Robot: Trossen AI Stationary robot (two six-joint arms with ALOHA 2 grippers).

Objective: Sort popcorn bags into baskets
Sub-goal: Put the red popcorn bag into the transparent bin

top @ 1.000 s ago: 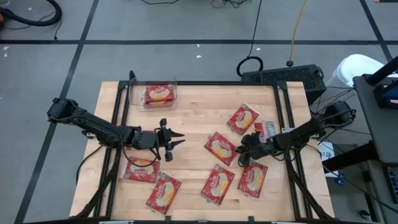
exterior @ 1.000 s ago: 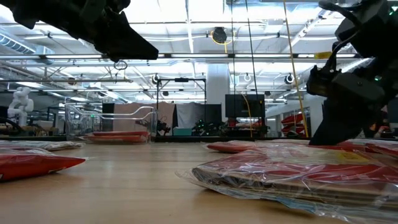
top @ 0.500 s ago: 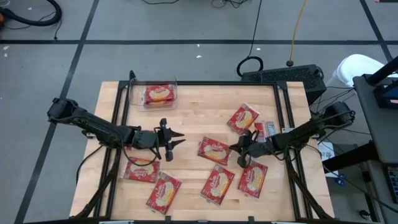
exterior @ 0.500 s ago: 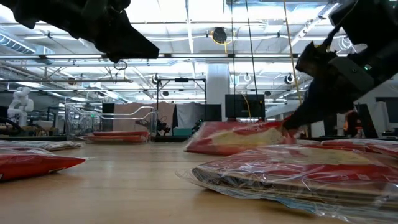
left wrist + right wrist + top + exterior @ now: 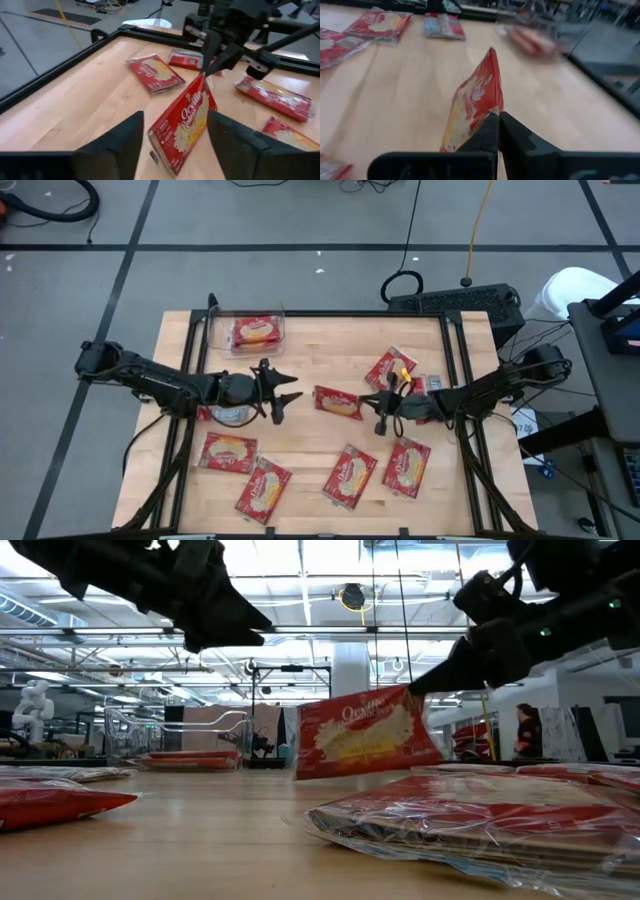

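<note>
My right gripper [image 5: 378,408] is shut on one red popcorn bag [image 5: 338,402], which hangs over the middle of the table and also shows in the low view [image 5: 365,735]. My left gripper [image 5: 290,402] is open, level, just left of that bag and touching nothing. In the left wrist view the bag [image 5: 184,120] stands ahead between the spread fingers [image 5: 117,145]. The clear basket [image 5: 279,320] sits at the far left of the table with at least two packets lying flat inside. Several more packets lie flat on the wood, such as one [image 5: 390,370] at far right. My right gripper pinches the bag between its two fingers [image 5: 490,131] at an upper corner [image 5: 418,692], reaching in from the table's right and slanting down. The bag hangs below the fingers, tilted on edge, and appears clear of the wood.
Packets lie along the near side [image 5: 228,452] [image 5: 262,487] [image 5: 349,475] [image 5: 405,467]. A grey-blue packet [image 5: 432,387] lies by the right arm. A black frame [image 5: 320,313] rims the table. Bare wood [image 5: 320,350] lies between the basket and the held bag.
My right gripper has raised the bag from lying flat to hanging on edge and carried it toward the table's left, closer to my left gripper. My left gripper has shifted a little toward the far edge and the right, staying open.
</note>
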